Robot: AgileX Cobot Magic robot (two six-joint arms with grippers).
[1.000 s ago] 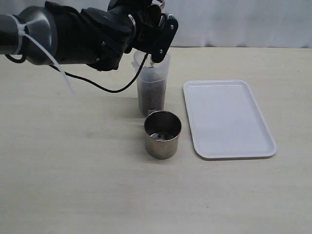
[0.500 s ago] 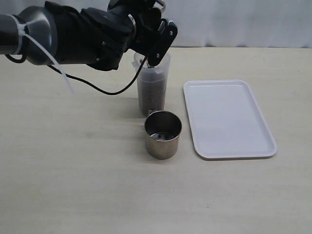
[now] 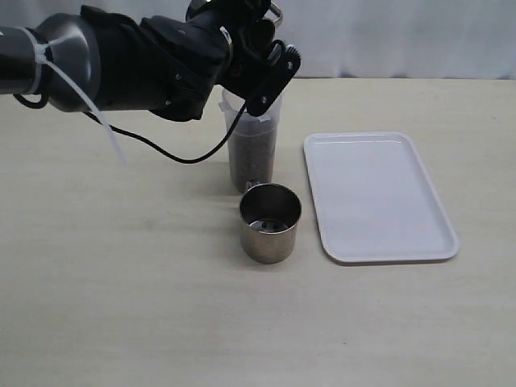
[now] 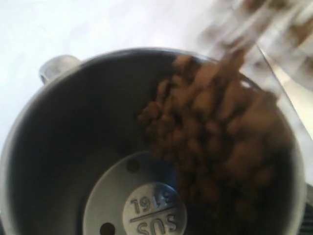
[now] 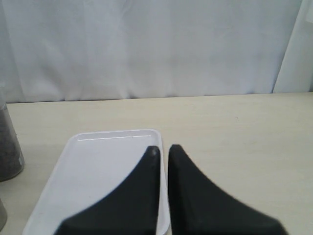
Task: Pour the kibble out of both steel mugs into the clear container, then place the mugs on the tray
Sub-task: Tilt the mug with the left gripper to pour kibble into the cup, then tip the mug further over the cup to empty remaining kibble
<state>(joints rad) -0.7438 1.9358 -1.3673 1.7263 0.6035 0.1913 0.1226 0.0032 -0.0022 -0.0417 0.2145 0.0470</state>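
Spilling kibble (image 4: 215, 137) blurred (mug (image 4: 58, 147) cropped)

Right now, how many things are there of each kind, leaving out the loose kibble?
Steel mugs: 2, the standing mug and the tipped mug
Clear container: 1
Tray: 1
Total: 4

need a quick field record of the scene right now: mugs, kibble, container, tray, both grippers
held mug: gripped by left gripper, tipped over clear container
kibble: sliding out of held mug; clear container partly filled
standing mug: upright on table in front of clear container, empty
tray: right of clear container, no mugs on it
right gripper: fingers shut, holding nothing
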